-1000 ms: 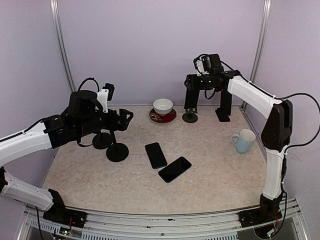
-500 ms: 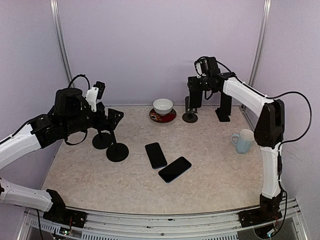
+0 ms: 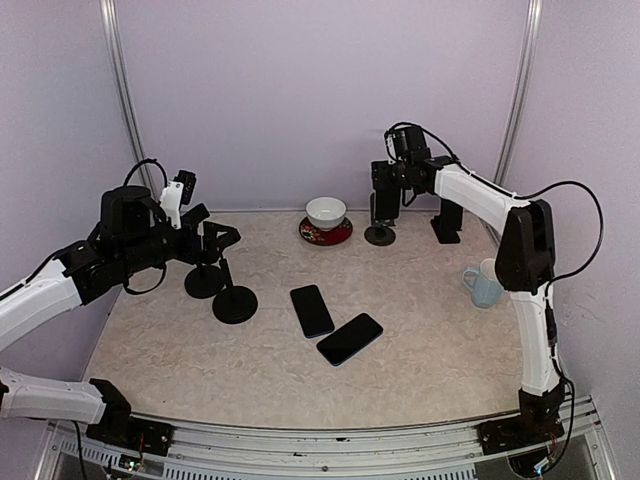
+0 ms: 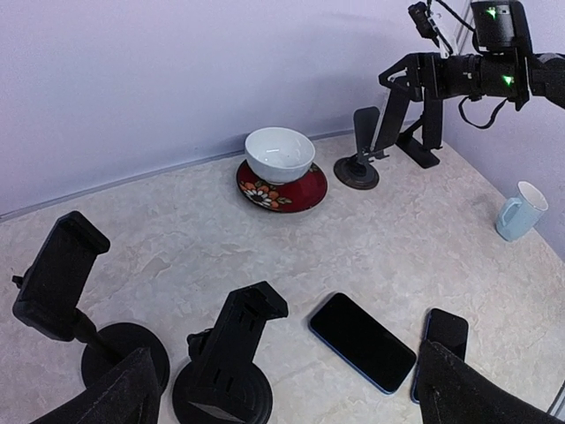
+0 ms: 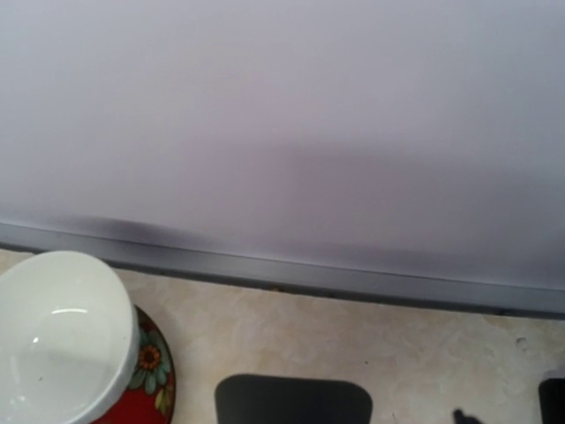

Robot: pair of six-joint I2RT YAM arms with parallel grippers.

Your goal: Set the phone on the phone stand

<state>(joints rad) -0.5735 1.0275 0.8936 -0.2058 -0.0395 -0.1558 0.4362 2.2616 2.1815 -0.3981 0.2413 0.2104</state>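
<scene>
one phone (image 3: 312,310) is laid flat beside another phone (image 3: 350,338), centrally on the bench (image 3: 440,350); left jaws are spread, empty; right jaws seem to hold something.

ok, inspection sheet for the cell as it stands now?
Surface: marbled tabletop, no spills seen.
Job's things: far phone and near phone lie flat mid-table; front-left stand, back-left stand, round-base stand, back-right stand all empty.
Clutter: white bowl on red plate; blue mug at right.
Claws: left claw open above the left stands; right claw seems to hold something, by the round-base stand.
Cables: left arm cable and right arm cable loop off the arms.
Surroundings: lilac walls; metal corner posts and front rail.
</scene>
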